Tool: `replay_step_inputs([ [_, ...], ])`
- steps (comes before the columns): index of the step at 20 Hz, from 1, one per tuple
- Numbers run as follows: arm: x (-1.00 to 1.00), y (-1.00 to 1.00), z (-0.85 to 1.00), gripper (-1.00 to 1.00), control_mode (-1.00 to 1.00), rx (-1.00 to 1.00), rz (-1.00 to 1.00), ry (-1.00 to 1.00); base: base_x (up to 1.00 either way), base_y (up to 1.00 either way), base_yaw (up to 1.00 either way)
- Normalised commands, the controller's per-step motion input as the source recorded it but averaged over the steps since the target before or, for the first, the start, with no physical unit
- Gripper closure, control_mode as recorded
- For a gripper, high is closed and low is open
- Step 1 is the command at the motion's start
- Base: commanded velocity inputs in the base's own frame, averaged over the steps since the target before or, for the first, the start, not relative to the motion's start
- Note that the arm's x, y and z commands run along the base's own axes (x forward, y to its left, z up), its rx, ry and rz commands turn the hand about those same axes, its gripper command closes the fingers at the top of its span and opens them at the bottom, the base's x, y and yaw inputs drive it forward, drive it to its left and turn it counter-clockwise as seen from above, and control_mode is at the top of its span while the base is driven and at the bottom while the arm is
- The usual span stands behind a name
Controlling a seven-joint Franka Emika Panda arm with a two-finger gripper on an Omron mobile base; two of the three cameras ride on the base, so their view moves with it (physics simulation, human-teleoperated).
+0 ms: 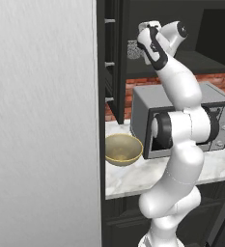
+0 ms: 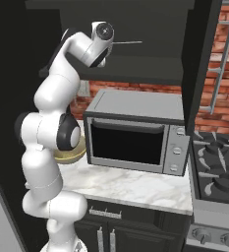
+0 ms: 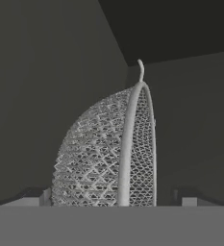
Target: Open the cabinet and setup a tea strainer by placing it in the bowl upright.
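The tea strainer stands close ahead of the hand camera, inside the dark cabinet: its mesh dome bulges toward nine o'clock, its rim runs up as a pale arc to a small hook at twelve o'clock, and the cabinet's back corner rises behind it. Seen from the left base view, the tea strainer is a small grey mesh patch on the shelf, just at nine o'clock of the raised hand. The gripper has its two dark tips spread wide, one at seven o'clock and one at five o'clock of the strainer's base, with the mesh between them and neither visibly touching it; the jaws stand fully apart and hold nothing. That straddle reads as a line-up for a pinch across the basket, probably the reason the wrist is bent so high into the shelf space. The cabinet door is already swung open, which lets the arm reach in. Well below, on the marble counter, the olive-yellow bowl waits empty at eight o'clock of the microwave, mouth up to receive the strainer.
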Motion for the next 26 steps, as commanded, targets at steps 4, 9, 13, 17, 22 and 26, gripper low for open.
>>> replay_step_inputs([
  [4,0.00,0.00,0.00,1.00,-1.00,0.00,0.00,0.00,0.00,0.00,0.00],
  [9,0.00,0.00,0.00,1.00,-1.00,0.00,0.00,0.00,0.00,0.00,0.00],
  [13,0.00,0.00,0.00,1.00,-1.00,0.00,0.00,0.00,0.00,0.00,0.00],
  [17,0.00,0.00,0.00,1.00,-1.00,0.02,0.00,-0.01,0.00,0.00,0.00],
  [22,0.00,0.00,0.00,1.00,-1.00,0.01,0.00,-0.02,0.00,0.00,0.00],
  [26,-0.08,0.00,0.00,1.00,-1.00,0.00,0.00,0.00,0.00,0.00,0.00],
])
